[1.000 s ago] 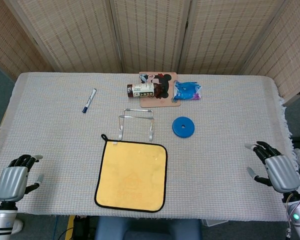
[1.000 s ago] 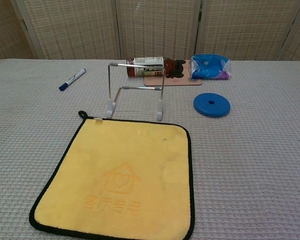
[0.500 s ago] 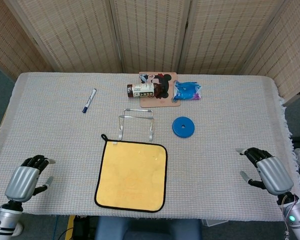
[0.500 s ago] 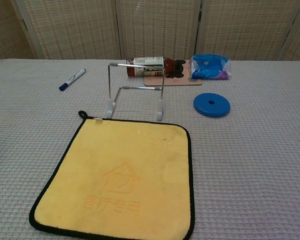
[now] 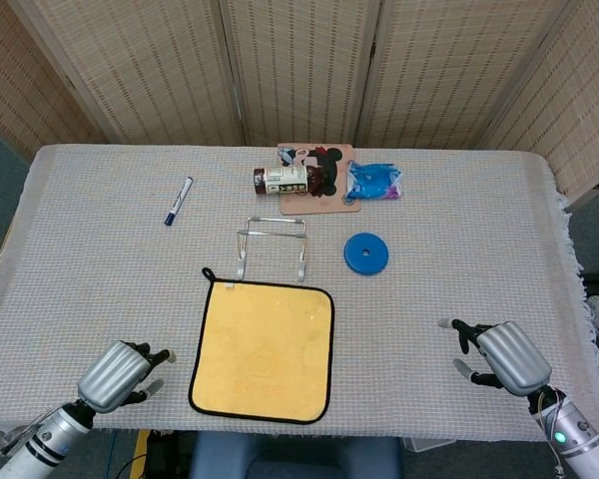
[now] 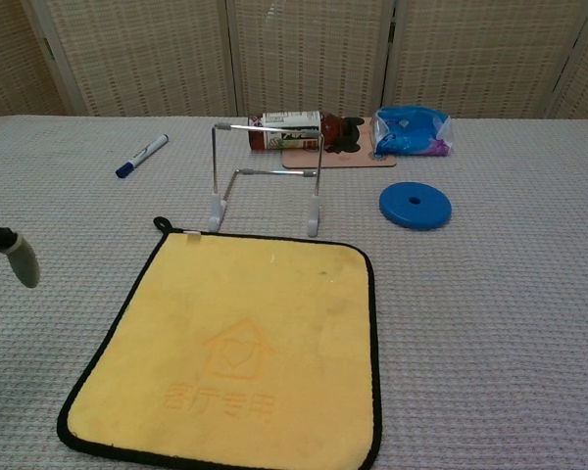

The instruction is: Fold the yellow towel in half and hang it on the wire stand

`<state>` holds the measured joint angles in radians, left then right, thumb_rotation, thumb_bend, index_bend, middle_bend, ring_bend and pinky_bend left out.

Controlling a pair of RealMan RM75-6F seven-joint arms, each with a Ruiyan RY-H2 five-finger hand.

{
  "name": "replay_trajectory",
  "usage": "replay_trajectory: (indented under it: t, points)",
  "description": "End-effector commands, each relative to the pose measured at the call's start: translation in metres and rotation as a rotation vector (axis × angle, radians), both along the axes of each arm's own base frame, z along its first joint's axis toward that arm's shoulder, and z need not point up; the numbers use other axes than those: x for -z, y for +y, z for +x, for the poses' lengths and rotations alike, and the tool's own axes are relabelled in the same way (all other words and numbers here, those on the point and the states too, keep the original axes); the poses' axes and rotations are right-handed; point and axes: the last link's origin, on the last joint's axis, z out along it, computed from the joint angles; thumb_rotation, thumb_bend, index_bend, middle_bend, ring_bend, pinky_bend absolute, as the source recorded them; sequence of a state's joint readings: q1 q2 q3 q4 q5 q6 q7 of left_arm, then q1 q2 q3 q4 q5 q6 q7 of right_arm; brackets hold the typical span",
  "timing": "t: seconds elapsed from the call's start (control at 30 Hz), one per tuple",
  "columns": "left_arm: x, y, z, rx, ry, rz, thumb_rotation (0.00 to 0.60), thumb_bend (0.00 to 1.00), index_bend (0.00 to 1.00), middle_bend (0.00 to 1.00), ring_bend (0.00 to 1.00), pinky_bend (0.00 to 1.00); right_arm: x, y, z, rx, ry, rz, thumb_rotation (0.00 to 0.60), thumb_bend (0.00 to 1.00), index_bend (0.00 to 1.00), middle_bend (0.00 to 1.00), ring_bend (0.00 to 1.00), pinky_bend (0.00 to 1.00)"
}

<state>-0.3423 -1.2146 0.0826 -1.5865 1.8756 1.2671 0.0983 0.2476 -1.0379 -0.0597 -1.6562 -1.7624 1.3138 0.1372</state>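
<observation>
Both hands hold nothing, fingers loosely apart — the left hand (image 5: 115, 373) sits nearer the yellow towel (image 5: 264, 348), just off its near left corner, the right hand (image 5: 501, 356) well apart to the other side. Flat and unfolded, the towel lies just before the wire stand (image 5: 272, 246), with bare cloth either side for reaching in.

Left hand (image 5: 115, 373) & right hand (image 5: 503, 355): silver-grey shells, black fingers w/ pale tips, ribbed silver wrists
</observation>
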Motion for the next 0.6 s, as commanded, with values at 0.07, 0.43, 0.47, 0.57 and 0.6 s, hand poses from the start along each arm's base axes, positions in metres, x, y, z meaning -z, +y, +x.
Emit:
replay_trajectory:
  t: [0.07, 0.43, 0.47, 0.57, 0.6]
  points:
    - [0.020, 0.003, 0.011, 0.068, 0.013, -0.064, 0.600, 0.34, 0.45, 0.85, 0.70, 0.84, 0.002, -0.001, 0.004, -0.011, 0.003, 0.017, 0.600, 0.33, 0.32, 0.74, 0.82, 0.98]
    - [0.057, 0.000, 0.020, 0.128, 0.103, -0.162, 0.600, 0.34, 0.46, 0.92, 0.76, 0.87, 0.010, -0.007, 0.009, -0.047, 0.053, 0.078, 0.600, 0.33, 0.37, 0.85, 0.94, 1.00]
    - [0.058, -0.001, 0.020, 0.127, 0.109, -0.165, 0.600, 0.34, 0.45, 0.92, 0.76, 0.87, 0.010, -0.008, 0.010, -0.048, 0.055, 0.082, 0.600, 0.33, 0.38, 0.85, 0.94, 1.00]
    - [0.063, -0.004, 0.019, 0.132, 0.135, -0.161, 0.600, 0.34, 0.45, 0.92, 0.76, 0.87, 0.012, -0.009, 0.010, -0.050, 0.054, 0.093, 0.600, 0.33, 0.38, 0.86, 0.94, 1.00]
    - [0.065, -0.005, 0.019, 0.133, 0.141, -0.158, 0.600, 0.34, 0.45, 0.92, 0.76, 0.87, 0.012, -0.009, 0.010, -0.050, 0.054, 0.096, 0.600, 0.33, 0.38, 0.86, 0.94, 1.00]
